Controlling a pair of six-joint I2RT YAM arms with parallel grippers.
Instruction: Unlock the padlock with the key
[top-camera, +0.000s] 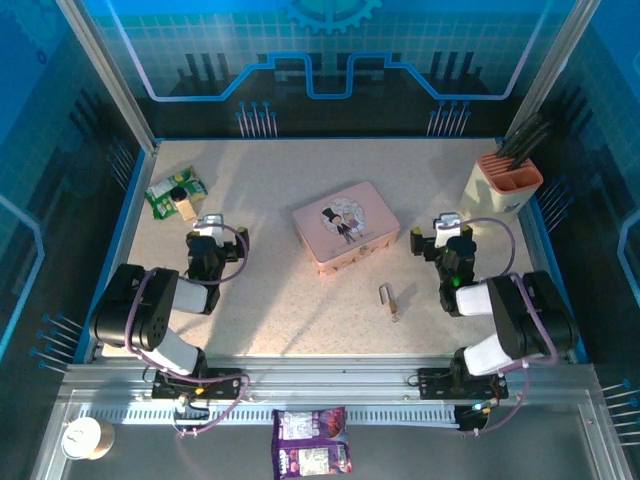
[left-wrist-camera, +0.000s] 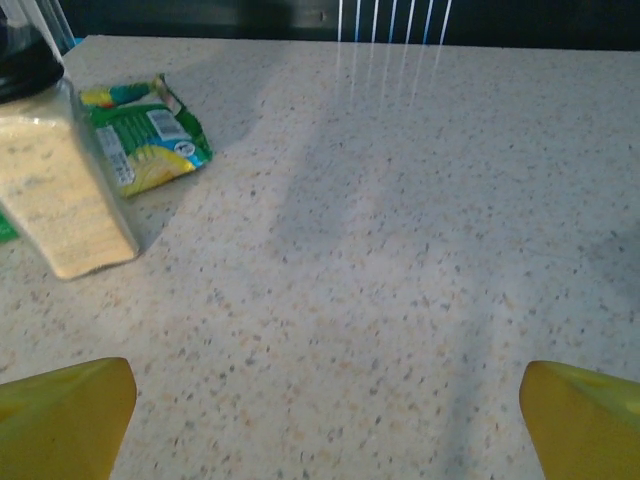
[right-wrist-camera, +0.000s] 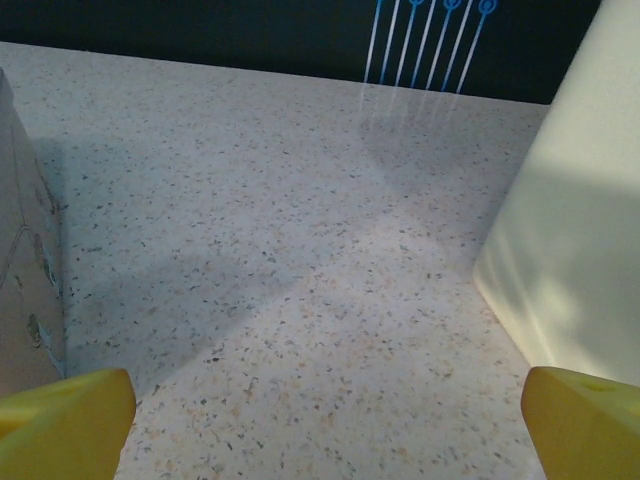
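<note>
Tiny padlock (top-camera: 389, 300) lies on counter (top-camera: 300, 310) at 5 o'clock from pink tin (top-camera: 345, 226), key probably alongside but too small to separate; light, rigid, slippery, so pinch brass body; left hand (top-camera: 210, 223) and right hand (top-camera: 446, 221) wide, empty.

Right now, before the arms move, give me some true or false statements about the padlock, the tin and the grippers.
1. The padlock lies on the table, on the near side of the pink tin. True.
2. The right gripper is shut on the padlock. False: it is open and holds nothing.
3. The left gripper is open. True.
4. The green packet lies beside the right gripper. False: it lies at the far left, ahead of the left gripper.
</note>
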